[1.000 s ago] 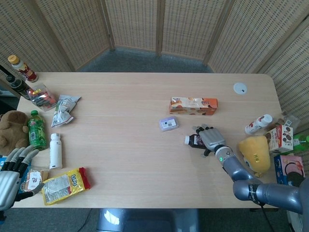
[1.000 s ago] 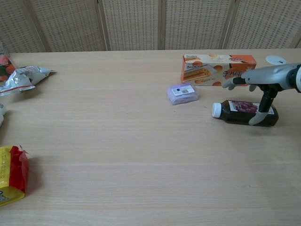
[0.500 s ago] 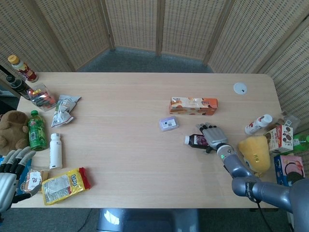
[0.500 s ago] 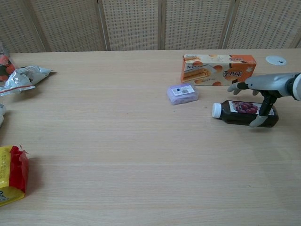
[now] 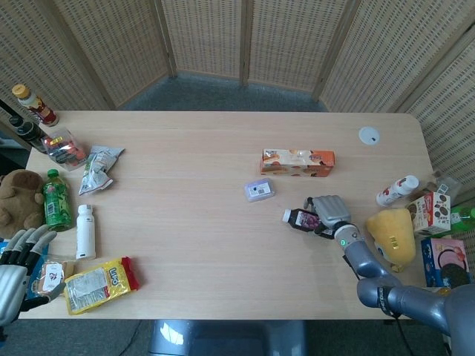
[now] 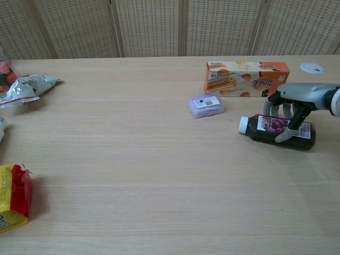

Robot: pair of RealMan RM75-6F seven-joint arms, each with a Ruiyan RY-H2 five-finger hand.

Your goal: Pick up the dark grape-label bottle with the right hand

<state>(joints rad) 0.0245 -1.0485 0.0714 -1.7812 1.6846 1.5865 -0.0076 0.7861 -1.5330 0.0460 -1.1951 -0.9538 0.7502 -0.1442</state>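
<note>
My right robot hand has closed around the grape bottle: a second ago the fingers were spread above it, and now they curl over its far side with the thumb pressed on the near side of the label. The bottle has tipped a little, its cap end pointing left and slightly raised compared with before; I cannot tell whether it has left the tabletop. It lies toward the right side, nearer than the orange box and right of the small purple packet.

My left robot hand hangs off the near left edge, fingers apart and holding nothing, much as it did earlier.

The tabletop is pale wood. Along its left side lie a yellow snack bag, a white bottle, a green bottle and a silver pouch. At the right edge are a yellow plush and a white bottle with red print. Woven screens close off the far side.
</note>
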